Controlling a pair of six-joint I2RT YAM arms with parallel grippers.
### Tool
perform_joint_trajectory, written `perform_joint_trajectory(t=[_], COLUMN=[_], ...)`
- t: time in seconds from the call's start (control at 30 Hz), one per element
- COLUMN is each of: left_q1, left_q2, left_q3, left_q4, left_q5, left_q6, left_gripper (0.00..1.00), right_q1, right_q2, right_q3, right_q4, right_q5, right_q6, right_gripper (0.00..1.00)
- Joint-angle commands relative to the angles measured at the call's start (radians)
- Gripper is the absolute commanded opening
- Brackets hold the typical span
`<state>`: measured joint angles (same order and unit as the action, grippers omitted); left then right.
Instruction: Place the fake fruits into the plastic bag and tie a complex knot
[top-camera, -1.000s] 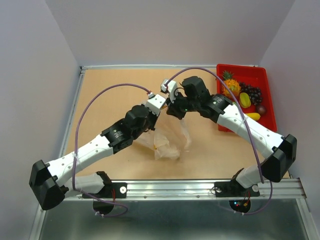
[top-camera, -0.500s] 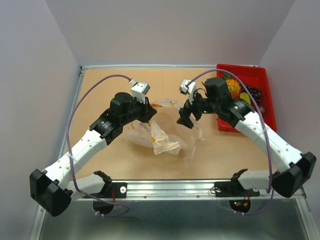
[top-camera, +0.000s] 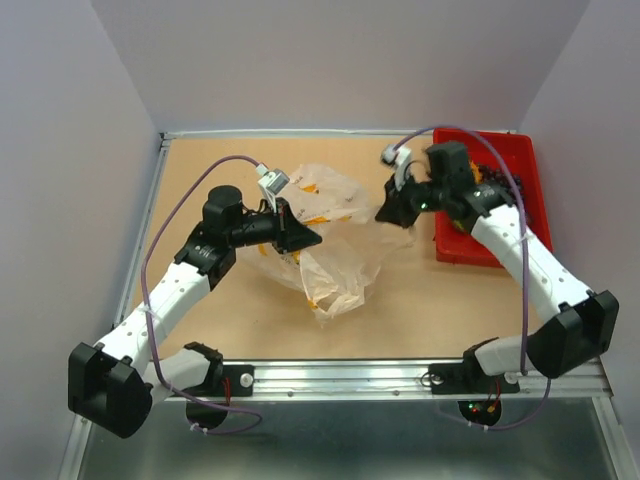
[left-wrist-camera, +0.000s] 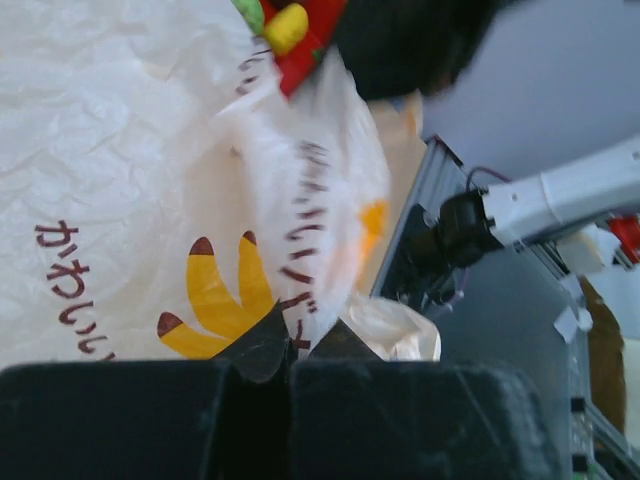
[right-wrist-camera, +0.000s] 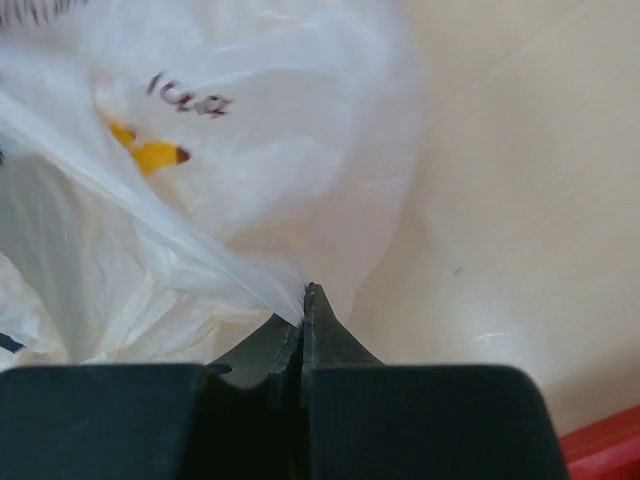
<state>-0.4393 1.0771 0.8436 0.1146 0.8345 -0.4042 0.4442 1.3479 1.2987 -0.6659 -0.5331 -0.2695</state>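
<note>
The plastic bag (top-camera: 338, 205) is thin, whitish and printed with yellow and dark marks. It hangs stretched between my two grippers above the table's middle, its lower part sagging toward the board (top-camera: 335, 290). My left gripper (top-camera: 304, 238) is shut on the bag's film (left-wrist-camera: 130, 150) at its left side. My right gripper (top-camera: 384, 213) is shut on a pulled-out strip of the bag (right-wrist-camera: 250, 150) at its right side. Of the fake fruits, a yellow piece (left-wrist-camera: 286, 26) and a green piece (left-wrist-camera: 250, 12) show in the red tray (top-camera: 515, 150). My right arm hides part of the tray's contents from above. No knot is in view.
The red tray sits at the table's right edge, close behind my right wrist. A metal rail (top-camera: 350, 375) runs along the near edge with both arm bases on it. Purple cables arch over both arms. Grey walls enclose the brown table (top-camera: 220, 310).
The grippers, close together over the crumpled bag a second ago, have drawn apart. The left closed on the bag, and the bag now hangs spread between them, farther back.
</note>
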Motion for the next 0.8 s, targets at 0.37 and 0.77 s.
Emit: perform_joint_trajectory(t=[0.37,0.77], left_q1=[0.062,0.068], left_q2=[-0.085,0.115], left_q3=[-0.081,-0.161], left_q4=[0.138,0.525], left_q5=[-0.047,-0.302], left_q6=[-0.036,-0.251], left_gripper=[0.0,0.0], right_q1=[-0.256,-0.272], right_q2=[0.289,0.169], right_q3=[0.401,0.444], right_q4=[-0.032,-0.034], right_q5=[-0.337,-0.018], right_q6=[-0.008,0.297], right_gripper=[0.62,1.0])
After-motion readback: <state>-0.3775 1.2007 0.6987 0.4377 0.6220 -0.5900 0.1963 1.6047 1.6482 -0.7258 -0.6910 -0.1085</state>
